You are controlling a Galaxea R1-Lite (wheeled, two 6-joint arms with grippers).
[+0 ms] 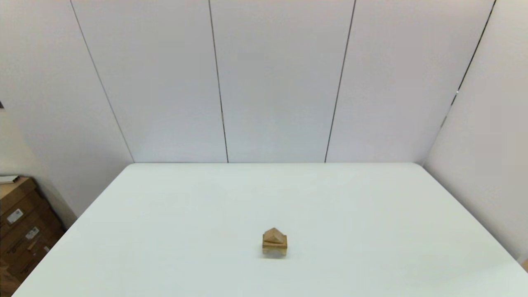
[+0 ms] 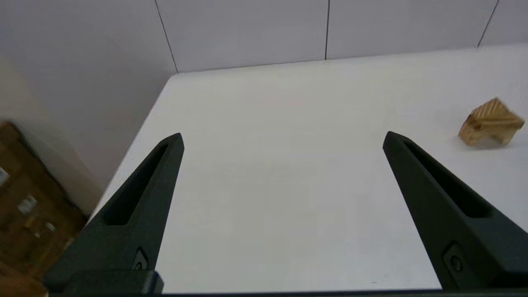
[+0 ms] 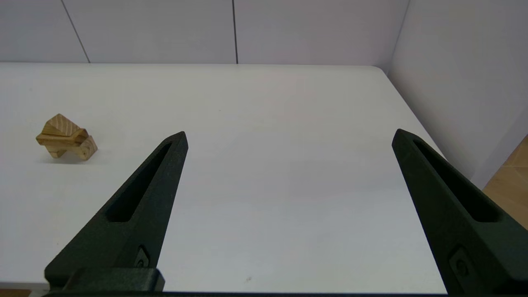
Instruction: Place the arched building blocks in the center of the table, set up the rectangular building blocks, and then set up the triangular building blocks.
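Both spread wide and gripping nothing, the left end effector (image 2: 282, 138) and right end effector (image 3: 288, 136) are hovering over the desk (image 1: 165, 231) near its front edge, well apart from the stack standing mid-desk: arched block (image 1: 274, 250), rectangular block (image 1: 274, 244), triangular block (image 1: 274, 236) on top.

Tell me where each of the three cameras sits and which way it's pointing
Head view: high on the robot, looking forward and down at the white table and block stack; no arm shows.
Left wrist view: behind the left gripper, jaws open, facing across the table.
Right wrist view: behind the right gripper, jaws open, facing across the table.
Shared: all three see the stack.
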